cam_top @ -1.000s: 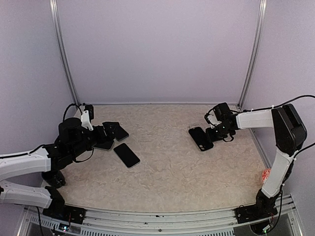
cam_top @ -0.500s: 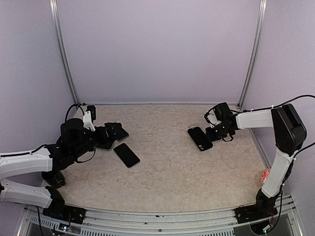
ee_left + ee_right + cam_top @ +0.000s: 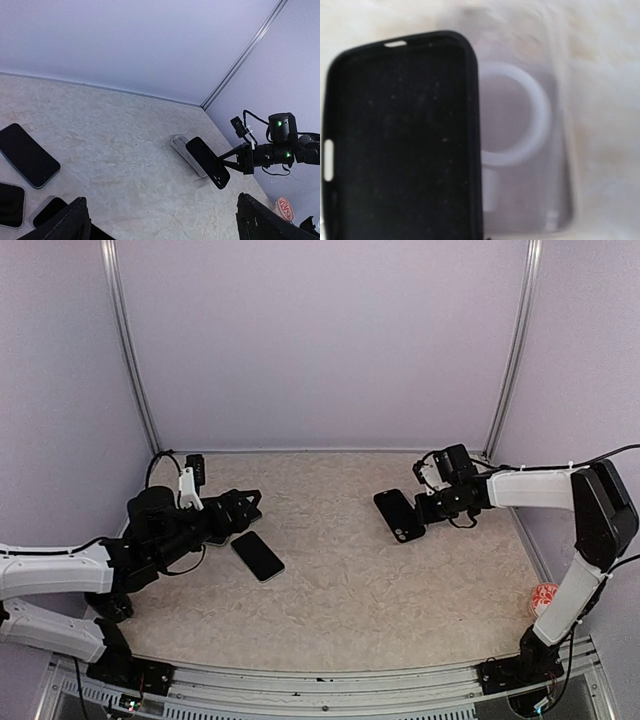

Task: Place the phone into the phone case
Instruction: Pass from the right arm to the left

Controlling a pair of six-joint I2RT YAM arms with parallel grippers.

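Observation:
The phone case (image 3: 535, 165), a clear shell with a white ring (image 3: 540, 115), lies flat on the table at the right; the left wrist view shows it (image 3: 186, 152) too. My right gripper (image 3: 423, 510) is shut on the near end of a black phone-shaped slab (image 3: 398, 515) with a raised rim and slots. It holds that slab (image 3: 400, 140) tilted above the case's left half. My left gripper (image 3: 245, 508) is open over the left side. A black phone (image 3: 258, 556) lies flat just right of it, and two more dark slabs (image 3: 10, 204) show beneath it.
A red and white round thing (image 3: 543, 596) sits at the table's right edge. Metal posts (image 3: 508, 350) rise at both back corners, and pale walls close in the table on three sides.
My right gripper has closed on the black slab and carried it a little left and up off the clear case. My left arm has moved a little right, still over the phones.

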